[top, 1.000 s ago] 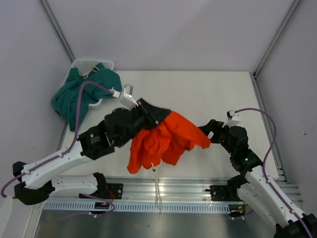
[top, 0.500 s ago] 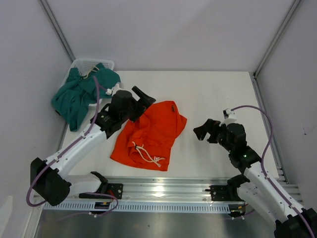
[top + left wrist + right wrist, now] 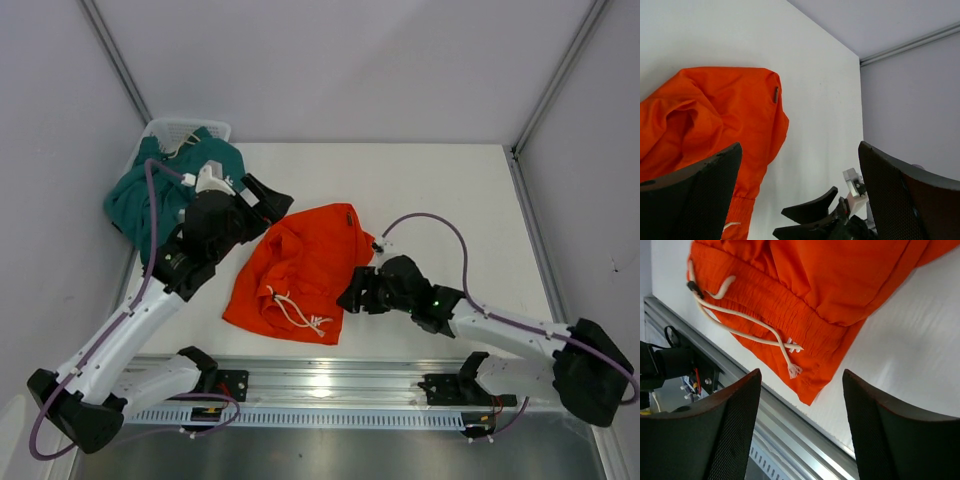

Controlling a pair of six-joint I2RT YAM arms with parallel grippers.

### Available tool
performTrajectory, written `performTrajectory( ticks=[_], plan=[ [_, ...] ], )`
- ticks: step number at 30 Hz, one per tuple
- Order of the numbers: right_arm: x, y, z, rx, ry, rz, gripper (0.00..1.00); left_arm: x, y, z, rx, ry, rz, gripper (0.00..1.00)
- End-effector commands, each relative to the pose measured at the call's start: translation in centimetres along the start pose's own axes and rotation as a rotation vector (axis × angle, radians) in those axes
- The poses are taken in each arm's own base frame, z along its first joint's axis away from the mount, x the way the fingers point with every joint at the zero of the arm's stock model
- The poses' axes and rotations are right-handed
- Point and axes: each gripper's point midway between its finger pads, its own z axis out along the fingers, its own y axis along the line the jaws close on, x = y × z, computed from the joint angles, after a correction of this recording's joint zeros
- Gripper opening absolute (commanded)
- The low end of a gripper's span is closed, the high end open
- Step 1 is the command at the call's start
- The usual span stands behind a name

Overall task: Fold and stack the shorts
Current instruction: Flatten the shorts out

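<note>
At the near side of the table (image 3: 450, 200), my right gripper (image 3: 352, 293) is hovering low, just beside the near right corner of the orange shorts (image 3: 305, 250). Its jaws are standing apart and gripping nothing. I am judging this as lining up on the waistband edge for a fold. The shorts are lying spread but rumpled at mid-table, with the waistband turned near and the drawstring (image 3: 290, 312) trailing loose across it.

Farther back, my left gripper (image 3: 266, 203) is hanging over the far left corner of the orange shorts with its jaws wide open and empty. It looks placed to take that corner or hold it flat.

At the far left, the teal shorts (image 3: 140, 205) are slumping over the rim of the basket (image 3: 185, 128), apart from the orange pair, so stacking is waiting on both folds.

I am counting two pairs of shorts, two drawstrings, one basket and two grippers, both empty.
</note>
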Motion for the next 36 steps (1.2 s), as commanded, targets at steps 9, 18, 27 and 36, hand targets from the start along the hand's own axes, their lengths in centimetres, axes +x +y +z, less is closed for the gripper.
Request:
performTrajectory(
  ticks=[9, 18, 27, 36],
  plan=[
    [-0.3, 1.2, 6.3, 0.07, -0.027, 0.087, 0.56, -1.2, 2.8, -2.4, -0.069, -0.052, 0.098, 0.99],
    [2.0, -0.2, 8.9, 0.134, 0.035, 0.118, 0.53, -1.0, 3.5, -2.3, -0.09, -0.041, 0.124, 0.99],
    [1.7, 1.8, 7.7, 0.105, 0.042, 0.024, 0.0, -0.8, 3.2, -2.1, -0.068, -0.025, 0.162, 0.99],
    [6.8, 2.1, -1.6, 0.221, 0.083, -0.428, 0.0, 3.5, -0.7, 3.1, 0.054, 0.264, 0.338, 0.99]
  ],
)
